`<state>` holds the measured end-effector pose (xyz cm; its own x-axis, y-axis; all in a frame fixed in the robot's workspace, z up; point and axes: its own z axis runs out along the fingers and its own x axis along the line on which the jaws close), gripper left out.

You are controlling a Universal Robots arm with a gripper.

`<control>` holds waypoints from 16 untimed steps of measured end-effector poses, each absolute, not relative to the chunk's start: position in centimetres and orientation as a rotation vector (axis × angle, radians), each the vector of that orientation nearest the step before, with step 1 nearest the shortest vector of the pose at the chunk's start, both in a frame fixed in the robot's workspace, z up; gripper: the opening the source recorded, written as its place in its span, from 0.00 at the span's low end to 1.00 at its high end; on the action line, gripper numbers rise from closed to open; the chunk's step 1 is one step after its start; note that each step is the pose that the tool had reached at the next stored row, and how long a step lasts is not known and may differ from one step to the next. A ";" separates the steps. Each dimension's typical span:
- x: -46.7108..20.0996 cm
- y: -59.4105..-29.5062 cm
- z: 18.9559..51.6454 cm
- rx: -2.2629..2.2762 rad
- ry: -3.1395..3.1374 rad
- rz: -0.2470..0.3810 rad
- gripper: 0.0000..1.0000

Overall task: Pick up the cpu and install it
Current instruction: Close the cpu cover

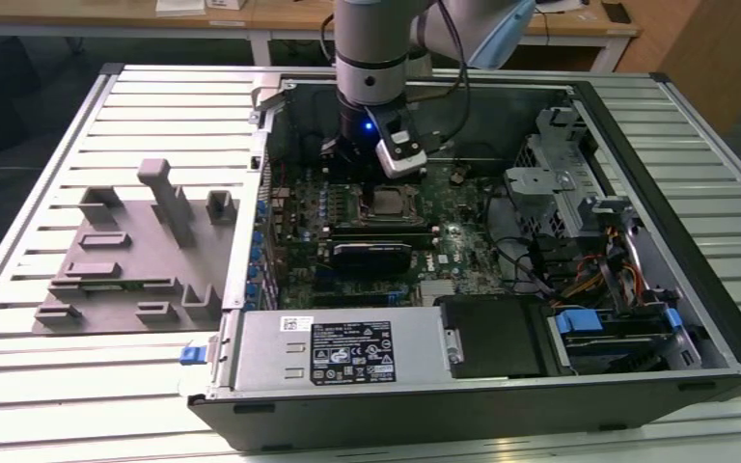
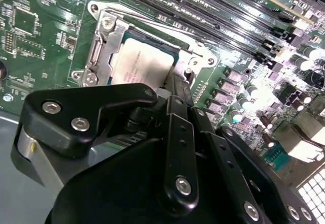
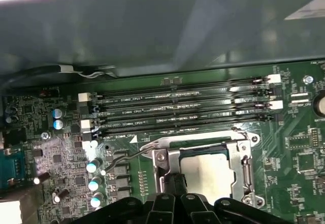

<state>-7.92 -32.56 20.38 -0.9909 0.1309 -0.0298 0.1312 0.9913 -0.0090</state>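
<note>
The cpu lies flat in the motherboard socket, its silver-grey top framed by the socket's metal frame. It shows in both wrist views: the cpu under bright glare, and the cpu just below the memory slots. My gripper hangs over the socket inside the open computer case. In both wrist views the gripper reaches down at one edge of the chip, its black fingers shut together with nothing between them. Part of the socket is hidden behind the gripper's body.
A grey fixture tray sits on the slatted table at the exterior view's left of the case. Inside the case are several memory slots, a power supply, drive cages and loose cables. The case wall stands close behind the slots.
</note>
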 end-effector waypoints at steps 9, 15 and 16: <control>-8.0 -32.6 20.0 0.205 3.106 -0.016 0.11; -8.0 -32.6 19.8 0.205 3.106 -0.015 0.11; -8.0 -32.6 19.8 0.205 3.106 -0.014 0.11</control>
